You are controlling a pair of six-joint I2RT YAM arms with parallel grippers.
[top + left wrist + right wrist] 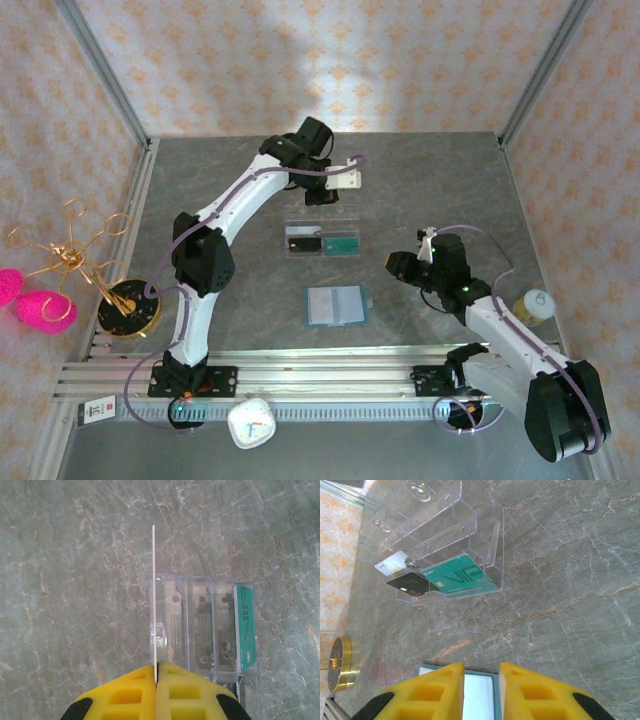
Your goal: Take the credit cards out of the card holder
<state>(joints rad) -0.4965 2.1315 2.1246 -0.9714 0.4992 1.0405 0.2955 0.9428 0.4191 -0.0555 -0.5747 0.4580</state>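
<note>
The left gripper point(156, 677) is clamped on a silvery grey credit card point(154, 590), held edge-on over one end of the clear acrylic tray point(220, 582), while the right gripper point(481, 672), fingers apart, hovers off to the right of the open card holder point(479, 700) lying on the bench point(570, 580) near the tray.

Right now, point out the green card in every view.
Top external: green card mid-table, at the right end of the clear tray.
Left wrist: green card right of centre, at the tray's right end.
Right wrist: green card upper left of centre, right of the black card.
Shared landmark: the tray holding it.
</note>
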